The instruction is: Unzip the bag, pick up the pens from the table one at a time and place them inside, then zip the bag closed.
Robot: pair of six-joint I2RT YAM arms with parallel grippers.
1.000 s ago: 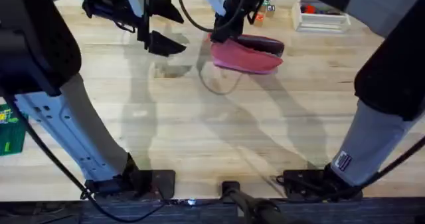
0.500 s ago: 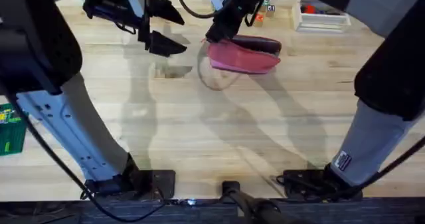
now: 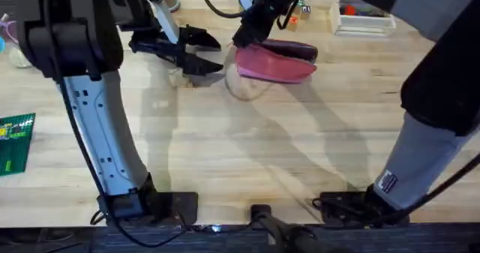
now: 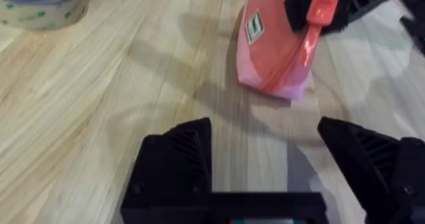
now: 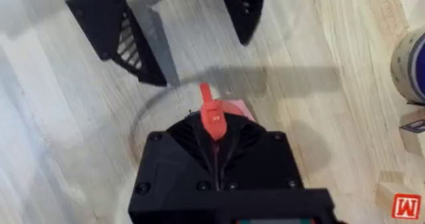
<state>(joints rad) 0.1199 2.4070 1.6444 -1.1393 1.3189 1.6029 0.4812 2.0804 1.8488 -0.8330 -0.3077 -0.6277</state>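
Bag (image 3: pixel 276 62): pink soft fabric, long oval, upper centre of the overhead frame on the grained wooden desk (image 3: pixel 247 155).
Right hand (image 5: pixel 214 121): clamped on red zipper tab (image 5: pixel 212 112).
Left hand (image 4: pixel 264 159): wide, bare desk between fingers.

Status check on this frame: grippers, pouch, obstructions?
Left gripper open, empty, facing the pink fabric pouch. Right gripper shut on red zipper pull. No obstruction visible.

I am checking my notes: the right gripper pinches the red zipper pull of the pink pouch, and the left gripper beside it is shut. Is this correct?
Not quite. The left gripper is open, its fingers wide apart over bare table, as the left wrist view shows. The right gripper does pinch the red zipper pull of the pink pouch.
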